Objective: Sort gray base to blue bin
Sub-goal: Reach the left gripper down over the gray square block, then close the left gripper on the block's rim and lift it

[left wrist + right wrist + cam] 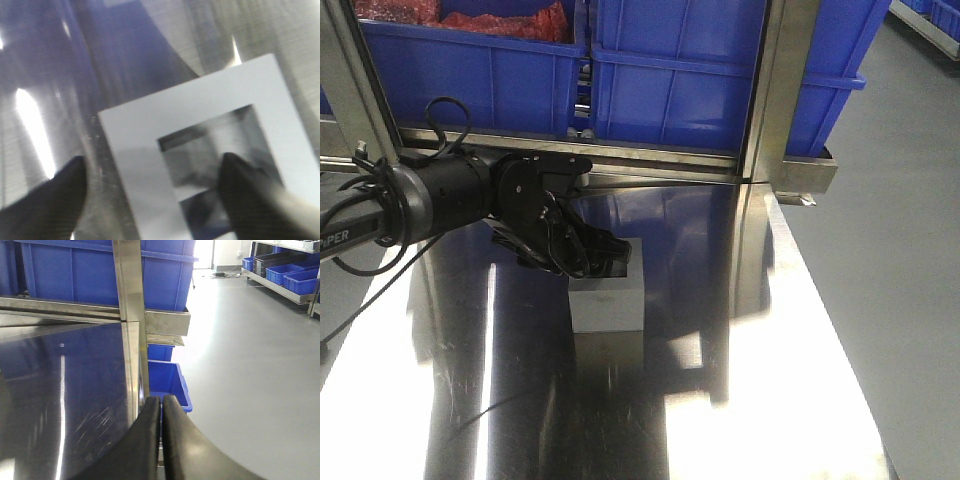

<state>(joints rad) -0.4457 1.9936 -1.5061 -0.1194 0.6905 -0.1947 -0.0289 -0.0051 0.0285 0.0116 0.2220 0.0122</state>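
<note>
Gray base [608, 300]: sits on steel worktop [770, 380], mid-width, toward rear edge, square recess facing up. Left gripper [605, 262] at block's top; jaws spread, straddling one wall, one finger [55, 200] outside block, other over recess; contact cannot be told. Blue bin [700, 90] on rack [780, 90] behind worktop, apart from base. Right gripper [161, 405] above worktop's right edge, jaws pressed together.

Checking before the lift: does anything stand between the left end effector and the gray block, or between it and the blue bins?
Nothing blocks the left end effector; its fingers straddle one wall of the gray block. Toward the blue bins, a steel rail lines the back of the table and likely must be cleared.
</note>
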